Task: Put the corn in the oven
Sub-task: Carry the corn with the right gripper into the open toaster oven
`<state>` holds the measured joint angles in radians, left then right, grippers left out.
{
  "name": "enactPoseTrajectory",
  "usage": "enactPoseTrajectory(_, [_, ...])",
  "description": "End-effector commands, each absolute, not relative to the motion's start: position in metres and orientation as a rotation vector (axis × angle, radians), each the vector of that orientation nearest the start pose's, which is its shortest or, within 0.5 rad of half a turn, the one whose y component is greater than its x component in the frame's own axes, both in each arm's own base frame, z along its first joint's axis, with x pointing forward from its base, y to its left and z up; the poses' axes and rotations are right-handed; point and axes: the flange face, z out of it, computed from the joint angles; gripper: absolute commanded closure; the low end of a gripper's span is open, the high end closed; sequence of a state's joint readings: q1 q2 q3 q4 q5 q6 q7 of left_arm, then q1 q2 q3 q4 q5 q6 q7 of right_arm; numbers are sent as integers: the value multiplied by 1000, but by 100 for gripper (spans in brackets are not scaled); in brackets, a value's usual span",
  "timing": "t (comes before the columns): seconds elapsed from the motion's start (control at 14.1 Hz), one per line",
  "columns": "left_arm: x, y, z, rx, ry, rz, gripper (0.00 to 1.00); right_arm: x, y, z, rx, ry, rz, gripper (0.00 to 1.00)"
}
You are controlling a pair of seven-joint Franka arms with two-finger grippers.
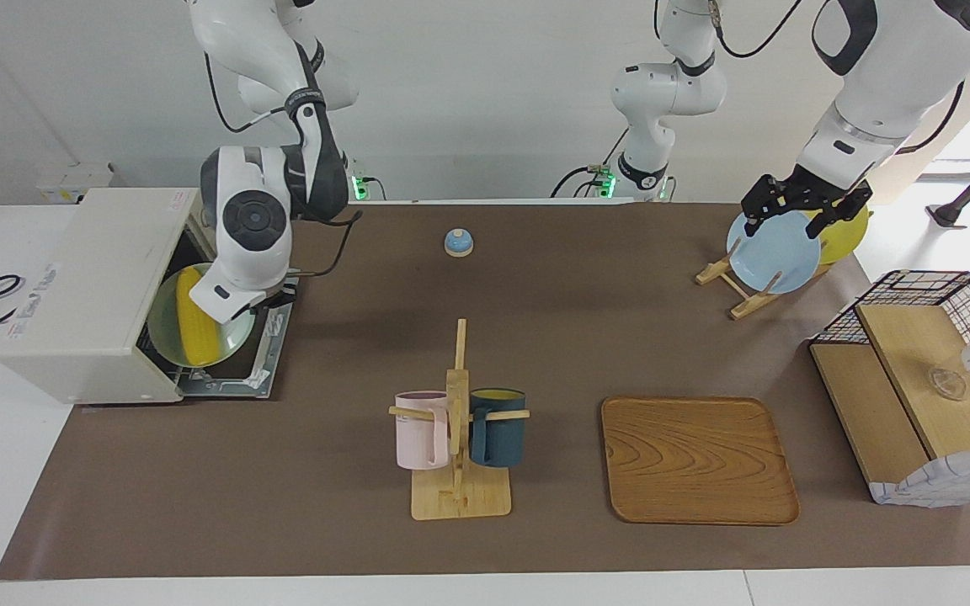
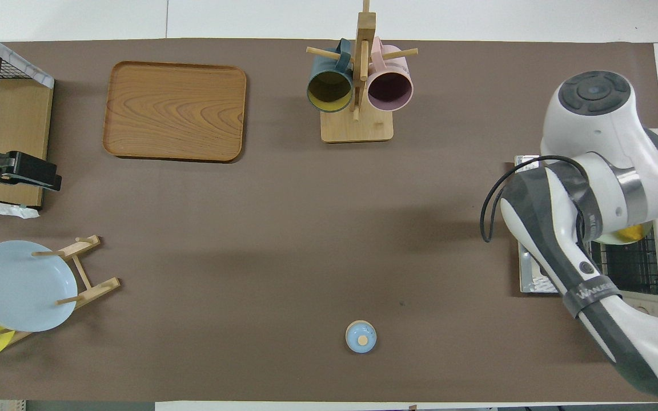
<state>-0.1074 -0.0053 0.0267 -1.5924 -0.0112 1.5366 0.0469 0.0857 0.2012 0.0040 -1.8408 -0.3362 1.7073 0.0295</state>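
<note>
Corn on a green plate at the open oven, right pincer beside it

The smooth yellow corn (image 1: 195, 316) was seen on a glossy green plate (image 1: 167, 332) in the mouth of the boxy off-white oven (image 1: 85, 290), its door lowered onto the brown surface (image 1: 569, 337). The right pincer (image 1: 270, 301) was held at the plate's rim; its state could not be told. The left pincer (image 1: 798, 210) was spread near a blue plate (image 1: 775, 252). No writing could be read.

Right arm's bent down low, wrist folded over and the right gripper (image 1: 270, 296) mostly hidden under it. Left gripper (image 1: 801, 209) hangs raised, fingers spread.
</note>
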Motion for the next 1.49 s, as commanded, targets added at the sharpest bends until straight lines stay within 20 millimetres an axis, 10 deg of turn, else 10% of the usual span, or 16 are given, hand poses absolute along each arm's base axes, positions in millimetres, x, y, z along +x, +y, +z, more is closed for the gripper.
enactPoseTrajectory(0.0, [545, -44, 613, -3138, 202, 60, 0, 565, 3, 399, -3411, -322, 546, 100])
enactPoseTrajectory(0.78, [543, -49, 615, -3137, 214, 58, 0, 552, -27, 375, -3367, -299, 479, 90])
enactPoseTrajectory(1.28, [544, -45, 616, -3138, 205, 51, 0, 558, -9, 387, -3361, -315, 459, 74])
enactPoseTrajectory(1.42, [544, -43, 615, -3138, 198, 56, 0, 566, 22, 406, -3356, -357, 469, 74])
